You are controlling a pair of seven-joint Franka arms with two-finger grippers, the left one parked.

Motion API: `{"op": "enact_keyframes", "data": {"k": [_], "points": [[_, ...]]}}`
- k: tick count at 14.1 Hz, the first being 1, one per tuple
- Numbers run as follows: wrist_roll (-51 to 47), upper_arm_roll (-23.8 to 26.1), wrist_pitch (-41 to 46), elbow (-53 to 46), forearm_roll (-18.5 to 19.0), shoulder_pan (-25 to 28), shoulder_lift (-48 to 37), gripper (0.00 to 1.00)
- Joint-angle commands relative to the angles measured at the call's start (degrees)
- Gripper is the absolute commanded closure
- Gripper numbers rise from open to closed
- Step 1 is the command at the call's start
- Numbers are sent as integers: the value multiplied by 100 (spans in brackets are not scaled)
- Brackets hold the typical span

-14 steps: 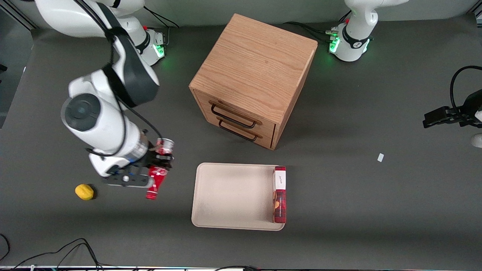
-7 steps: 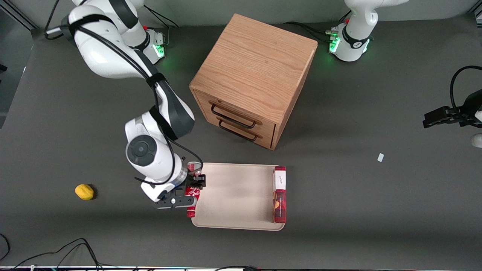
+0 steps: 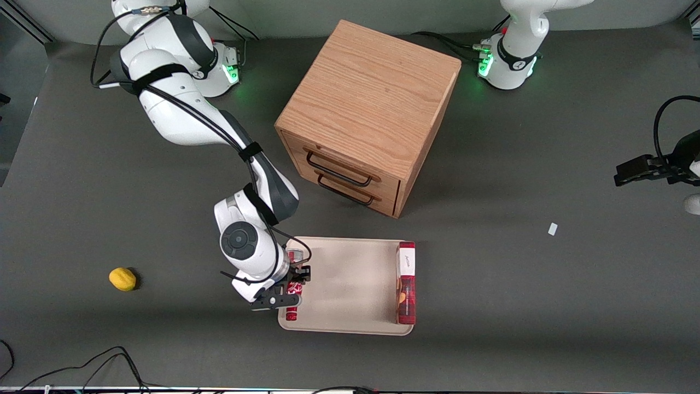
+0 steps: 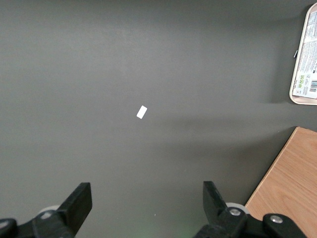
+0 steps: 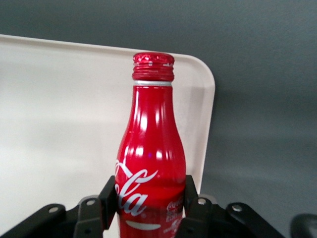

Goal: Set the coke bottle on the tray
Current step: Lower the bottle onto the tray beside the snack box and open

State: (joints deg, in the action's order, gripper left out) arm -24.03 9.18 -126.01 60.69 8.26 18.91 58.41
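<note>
My right gripper (image 3: 294,283) is shut on the coke bottle (image 3: 292,312), a small red bottle with white script. It holds the bottle lying lengthwise over the edge of the beige tray (image 3: 344,273) at the working arm's end, red cap nearer the front camera. In the right wrist view the black fingers (image 5: 110,197) clamp the bottle (image 5: 151,153) on both sides, with the tray's rounded corner (image 5: 200,79) under the cap. Whether the bottle touches the tray I cannot tell.
A long red box with a white label (image 3: 406,282) lies on the tray at its parked-arm end. A wooden two-drawer cabinet (image 3: 366,109) stands farther from the front camera than the tray. A yellow lemon (image 3: 122,278) lies toward the working arm's end.
My right gripper has carried the bottle from beside the lemon sideways toward the tray. It now sits over the tray's edge and the arm has stretched out.
</note>
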Motion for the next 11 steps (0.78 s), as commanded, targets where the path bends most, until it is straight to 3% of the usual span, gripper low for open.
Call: {"op": "enact_keyframes", "data": {"k": [1, 2, 7, 8, 9, 11], "points": [[-5, 5, -397, -31, 115, 17, 170, 71], [-5, -4, -459, -31, 115, 25, 215, 61], [-5, -4, -740, -31, 132, 25, 417, 44], [-5, -4, -802, -31, 123, 25, 435, 30], [-5, -13, -881, -22, 132, 25, 452, 28], [-31, -39, -1091, 48, 132, 25, 488, 2]]}}
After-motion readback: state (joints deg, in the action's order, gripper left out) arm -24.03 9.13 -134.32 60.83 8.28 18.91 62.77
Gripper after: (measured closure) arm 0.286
